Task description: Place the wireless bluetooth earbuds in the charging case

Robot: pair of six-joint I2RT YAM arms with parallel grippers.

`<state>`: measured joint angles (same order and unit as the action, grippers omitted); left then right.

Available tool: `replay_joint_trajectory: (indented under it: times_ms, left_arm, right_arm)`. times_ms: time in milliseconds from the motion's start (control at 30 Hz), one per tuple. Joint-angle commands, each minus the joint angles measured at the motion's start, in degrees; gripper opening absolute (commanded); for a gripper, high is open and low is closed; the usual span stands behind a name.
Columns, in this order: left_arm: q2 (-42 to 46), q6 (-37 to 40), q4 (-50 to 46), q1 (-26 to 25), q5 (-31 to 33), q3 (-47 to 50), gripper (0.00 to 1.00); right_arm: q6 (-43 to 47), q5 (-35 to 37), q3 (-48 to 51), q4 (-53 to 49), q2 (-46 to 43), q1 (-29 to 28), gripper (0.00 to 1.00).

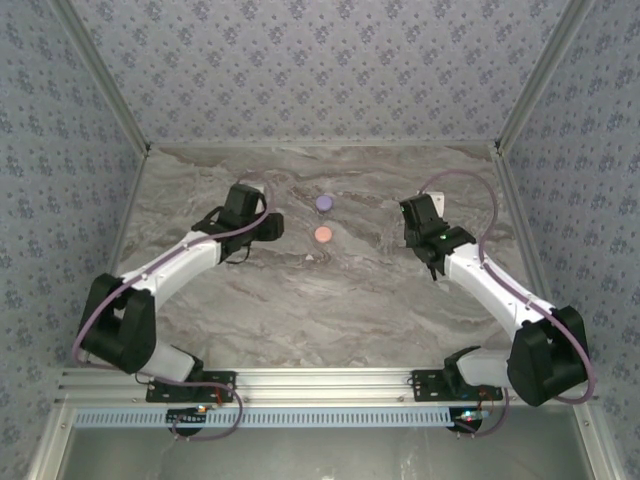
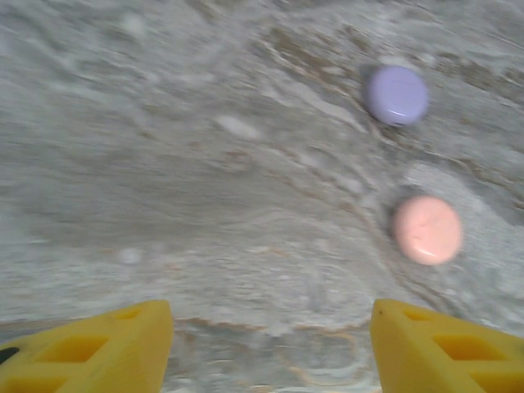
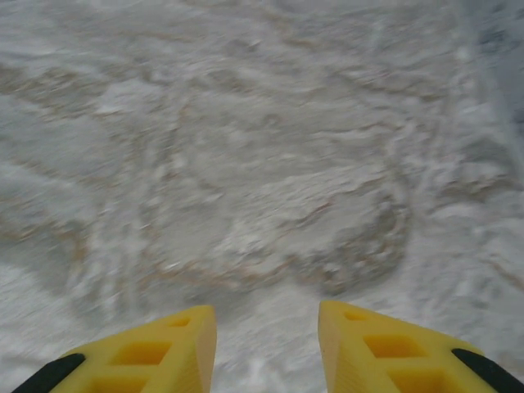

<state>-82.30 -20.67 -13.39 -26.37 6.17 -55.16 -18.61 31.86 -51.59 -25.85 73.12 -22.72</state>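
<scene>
Left wrist: lilac case (image 2: 396, 95) near pink case (image 2: 427, 230)

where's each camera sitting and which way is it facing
Top external: above and behind the arm bases, looking down at the marble table; both arms, left gripper, right gripper.
Left wrist: on the left arm, looking down and forward over the table; its yellow fingers apart.
Right wrist: on the right arm, facing the tabletop; its yellow fingers apart.
Shared: top and left wrist both show the purple case and pink case.
</scene>
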Motion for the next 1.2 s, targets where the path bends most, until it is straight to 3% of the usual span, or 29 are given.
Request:
replay_joint_trajectory:
  times_ms: [0, 300, 533, 700, 933, 1167]
  left_arm:
    - [4.83, 4.79, -2.31, 1.59, 9.40, 2.02, 0.67]
    - [10.35, 11.05, 7.28, 5.72, 23.03, 9.71, 0.70]
    - [11.74, 14.88, 18.76, 10.74, 26.63, 16.83, 0.74]
    - [9.60, 16.46, 25.98, 14.67, 26.61, 20.33, 0.87]
    - [7.11, 18.06, 30.78, 16.53, 24.72, 22.85, 0.97]
    - [5.66, 21.25, 39.91, 20.65, 10.89, 28.09, 0.99]
  right_arm:
    - [2.61, 10.73, 2.23, 5.27, -0.70, 1.54, 0.41]
    - [5.08, 14.06, 6.80, 14.34, -0.26, 7.10, 0.44]
    - [6.65, 14.05, 10.41, 22.84, 0.86, 11.98, 0.49]
    - [8.58, 12.11, 11.88, 28.40, 2.64, 14.59, 0.56]
    - [9.76, 5.28, 14.90, 34.43, 4.56, 17.59, 0.63]
    - [13.41, -5.11, 21.28, 46.67, 3.43, 19.95, 0.65]
